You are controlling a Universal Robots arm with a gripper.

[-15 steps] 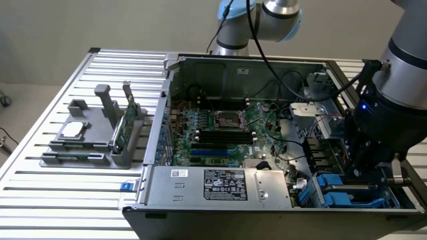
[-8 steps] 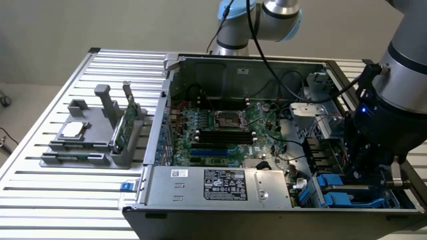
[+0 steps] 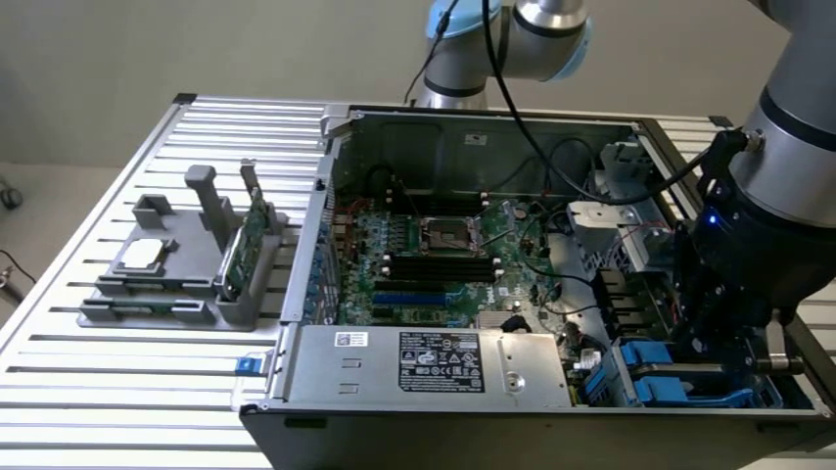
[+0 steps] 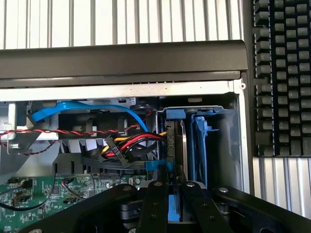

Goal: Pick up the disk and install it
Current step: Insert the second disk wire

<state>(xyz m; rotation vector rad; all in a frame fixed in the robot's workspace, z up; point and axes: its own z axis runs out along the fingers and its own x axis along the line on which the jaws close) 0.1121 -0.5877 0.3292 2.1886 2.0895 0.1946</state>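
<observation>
Ribbed aluminium slats form the work table [image 3: 78,323] on which an open black desktop computer case [image 3: 523,421] lies on its side, its green motherboard [image 3: 432,255] and silver power supply box with a white label [image 3: 432,367] exposed. On the exterior view's left, a grey plastic fixture [image 3: 183,274] holds a small square silver processor chip [image 3: 141,255] and a thin green circuit card [image 3: 238,250] standing on edge. The arm's black gripper [image 4: 169,191] reaches down into the drive bay corner of the case on the exterior view's right, and its fingers [image 4: 154,204] are drawn in narrow around the disk [image 4: 171,145], a flat drive seen edge-on with blue plastic carrier rails at its ends. In the wrist view the disk stands upright inside the bay, just beside another blue plastic carrier [image 4: 200,145] and close to the bundle of red, yellow and black power cables [image 4: 129,145] and a blue data cable [image 4: 82,109]. A black keyboard [image 4: 282,77] lies on the table beyond the case wall. Judging by this, the pick-up is done and the disk is already well into its slot; whether it is fully seated cannot be told, and the gripper's release remains.
</observation>
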